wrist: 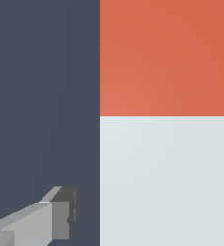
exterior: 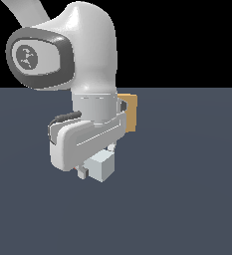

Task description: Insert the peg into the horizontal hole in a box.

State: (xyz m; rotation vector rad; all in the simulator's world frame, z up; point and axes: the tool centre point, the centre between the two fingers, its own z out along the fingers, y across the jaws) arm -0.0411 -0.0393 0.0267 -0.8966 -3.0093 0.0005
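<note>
The gripper [exterior: 95,172] hung low over the floor [exterior: 187,199], the peg [exterior: 101,166] right under it, white end showing. In the wrist view one finger [wrist: 56,216] stood clear beside the peg [wrist: 166,120]; whether anything was gripped I couldn't tell. The box [exterior: 129,112] sat behind the arm.

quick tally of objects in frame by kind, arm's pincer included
Peg (half red-orange, half white-grey): 1
Tan box, mostly hidden behind the arm: 1
Pincer: 1
Total: 3
The box's hole is not visible in either view, so it is not counted.
</note>
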